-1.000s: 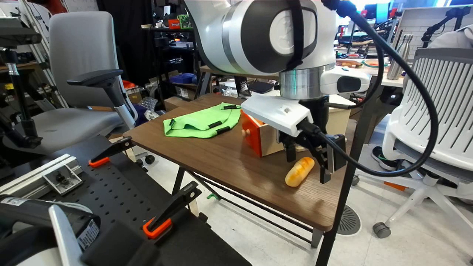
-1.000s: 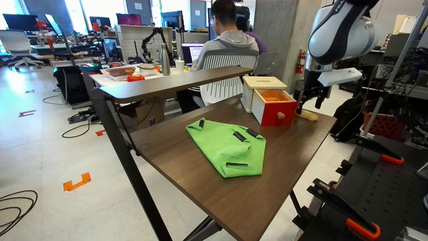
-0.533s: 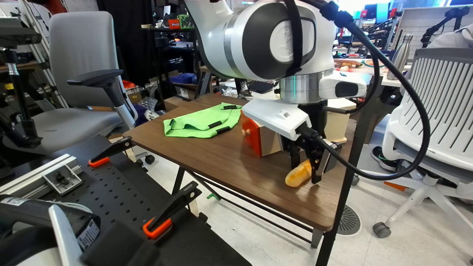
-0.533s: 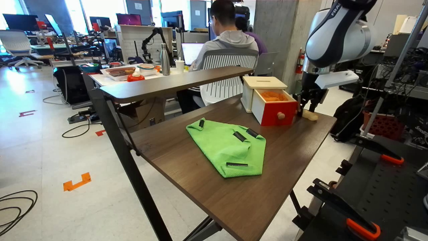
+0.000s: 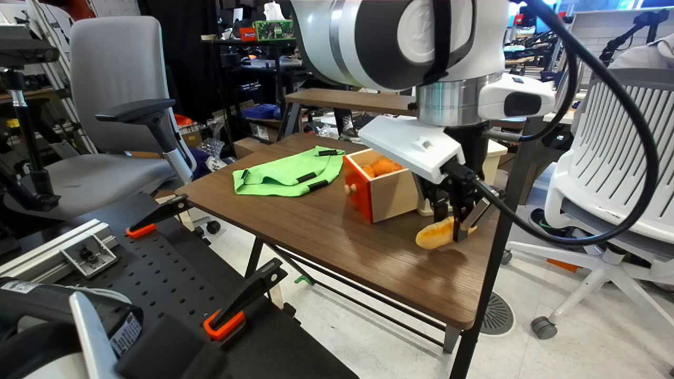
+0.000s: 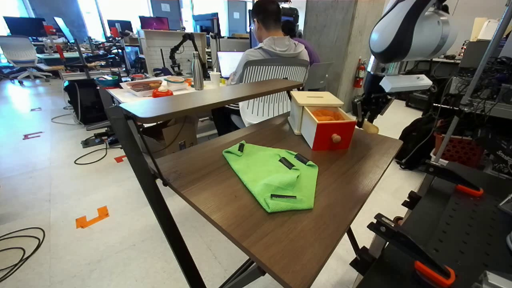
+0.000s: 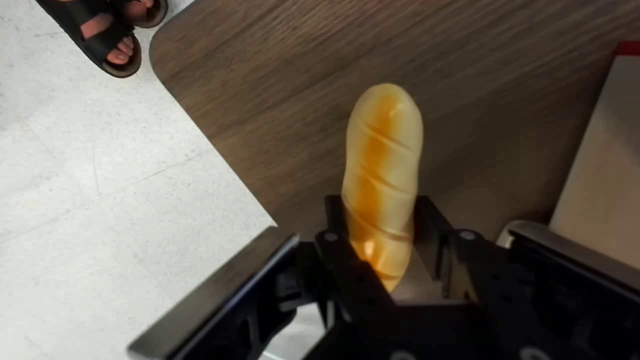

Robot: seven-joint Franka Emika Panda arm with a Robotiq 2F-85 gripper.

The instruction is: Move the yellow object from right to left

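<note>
Yellow roll [image 5: 434, 235] caught in the claw [image 5: 451, 225]

In an exterior view, the white robot arm [image 5: 416, 37] reaches down from the top of the frame, right of center. Its claw is clenched around the yellow roll, which hangs over the right part of the brown surface [image 5: 337, 231], left end lower in the frame, a shadow on the wood below it. Just left of the claw, a drawer [image 5: 395, 197] with a red front sticks out, something orange [image 5: 383, 167] inside. Farther left lies a green cloth [image 5: 289, 171], and a gray chair [image 5: 118, 89] fills the upper left.

In an exterior view, a man [image 6: 276, 48] sits at upper center, back turned to me. Toward the right, the roll's blunt end pokes out beneath the claw, just right of the wooden box [image 6: 316, 98]. The cloth lies mid-frame, well apart from the roll.

In the wrist view, the roll runs lengthwise down the middle, its lower part pinched between two dark fingers [image 7: 431, 220]. Sandaled feet [image 7: 119, 56] show at upper left, by the surface's rounded corner.
</note>
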